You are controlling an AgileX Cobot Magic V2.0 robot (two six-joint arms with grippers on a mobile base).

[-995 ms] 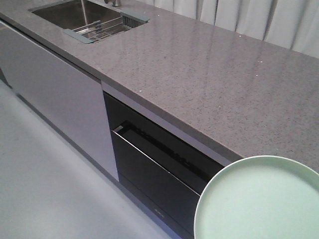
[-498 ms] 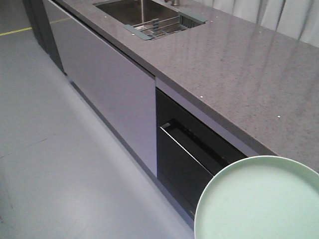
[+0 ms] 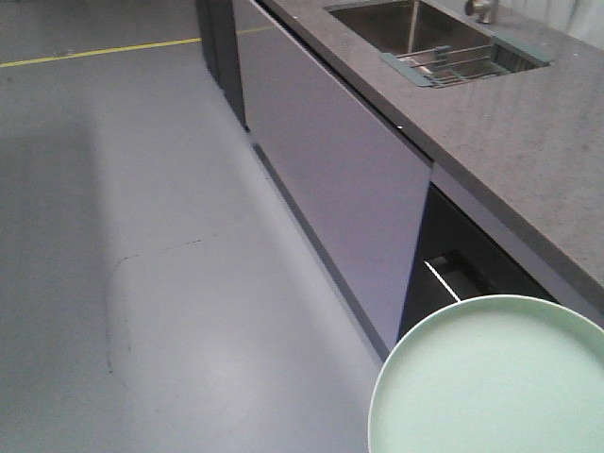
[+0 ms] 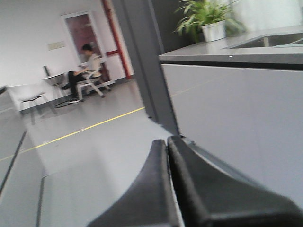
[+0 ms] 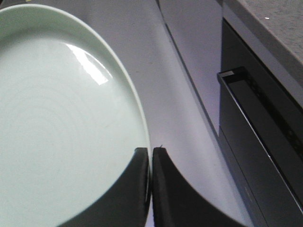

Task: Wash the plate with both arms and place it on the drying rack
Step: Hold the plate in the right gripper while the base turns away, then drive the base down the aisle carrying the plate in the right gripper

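Observation:
The pale mint-green plate (image 3: pixel 491 377) fills the bottom right of the front view and the left of the right wrist view (image 5: pixel 61 123). My right gripper (image 5: pixel 151 150) is shut on the plate's rim and holds it in the air above the floor, beside the counter front. My left gripper (image 4: pixel 166 140) is shut and empty, facing along the cabinet fronts. The drying rack (image 3: pixel 462 62) of thin wires with grey-green end bars lies across the sink (image 3: pixel 396 24) at the top right, far from the plate.
A grey speckled counter (image 3: pixel 528 142) runs along the right over pale cabinet doors (image 3: pixel 340 170). A dark appliance drawer (image 5: pixel 255 123) stands ajar. Grey floor (image 3: pixel 142 236) with a yellow line lies left. A potted plant (image 4: pixel 206 19) stands on the counter end; a seated person (image 4: pixel 85 66) is far off.
The view has swung left: sink and rack slid from top left to top right, and more floor shows. The plate stays in the same place in the view.

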